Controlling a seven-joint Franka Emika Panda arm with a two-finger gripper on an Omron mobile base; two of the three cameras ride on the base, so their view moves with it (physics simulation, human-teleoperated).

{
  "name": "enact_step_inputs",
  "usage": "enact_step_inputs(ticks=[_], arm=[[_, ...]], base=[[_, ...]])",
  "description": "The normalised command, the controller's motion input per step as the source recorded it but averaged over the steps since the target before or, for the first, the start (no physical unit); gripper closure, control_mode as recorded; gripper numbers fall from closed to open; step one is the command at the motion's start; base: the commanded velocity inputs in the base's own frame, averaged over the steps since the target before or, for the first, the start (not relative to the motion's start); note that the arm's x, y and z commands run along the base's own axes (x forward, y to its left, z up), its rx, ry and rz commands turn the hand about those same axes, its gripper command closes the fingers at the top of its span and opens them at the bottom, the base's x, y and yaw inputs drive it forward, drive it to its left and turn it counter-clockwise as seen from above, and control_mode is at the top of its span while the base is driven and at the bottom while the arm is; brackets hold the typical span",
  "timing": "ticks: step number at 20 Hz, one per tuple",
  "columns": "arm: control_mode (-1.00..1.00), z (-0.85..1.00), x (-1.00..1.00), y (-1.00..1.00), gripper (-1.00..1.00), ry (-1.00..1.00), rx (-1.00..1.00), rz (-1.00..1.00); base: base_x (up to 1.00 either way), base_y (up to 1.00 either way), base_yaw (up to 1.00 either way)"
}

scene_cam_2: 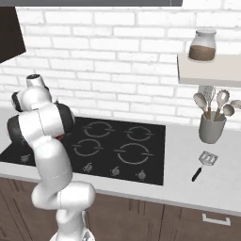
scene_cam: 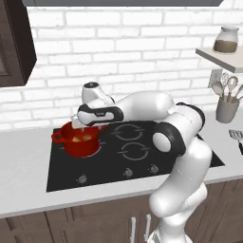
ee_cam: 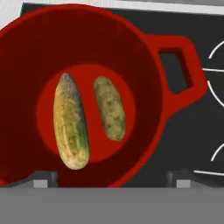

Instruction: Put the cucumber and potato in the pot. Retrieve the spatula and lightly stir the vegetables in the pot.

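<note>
The red pot (scene_cam: 76, 146) stands on the single burner at the far left of the black cooktop (scene_cam: 142, 156). Looking straight down into the pot (ee_cam: 144, 65), I see the cucumber (ee_cam: 70, 124) lying on its floor. The potato (ee_cam: 109, 109) lies just beside it, and the two are slightly apart. My gripper (scene_cam: 84, 125) hangs right above the pot, open, with nothing between its fingertips (ee_cam: 43, 177). The spatula (scene_cam_2: 204, 162) lies flat on the grey counter to the right of the cooktop, far from the gripper; its blade (scene_cam: 236, 135) shows at the right edge of the left base view.
A grey utensil cup (scene_cam_2: 210, 127) with ladles and a whisk stands at the back right, behind the spatula. Above it is a wall shelf (scene_cam_2: 207, 70) with a glass jar (scene_cam_2: 203, 45). A dark cabinet (scene_cam: 14, 42) hangs at the upper left.
</note>
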Motion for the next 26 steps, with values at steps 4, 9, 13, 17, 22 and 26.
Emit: enact_step_inputs(ticks=[4,9,13,17,22,26], arm=[[-1.00,0.95,-0.61,-0.52,-1.00,-0.11,0.00,0.00],[-1.00,1.00,-0.90,-0.74,-1.00,0.00,0.00,-0.01],[-1.00,0.88,-0.72,-0.72,-1.00,0.00,0.00,-0.01],[-1.00,0.13,-0.31,-0.67,-1.00,0.12,0.00,-0.01],[1.00,0.00,-0.03,-0.03,-1.00,0.01,0.00,-0.01],[1.00,0.00,0.00,0.00,-1.00,0.00,0.00,0.00]], base=[[0.00,0.00,0.00],[0.00,0.00,0.00],[0.00,0.00,0.00],[0.00,0.00,0.00],[-0.03,-0.30,-0.05],[-0.09,-1.00,-0.21]])
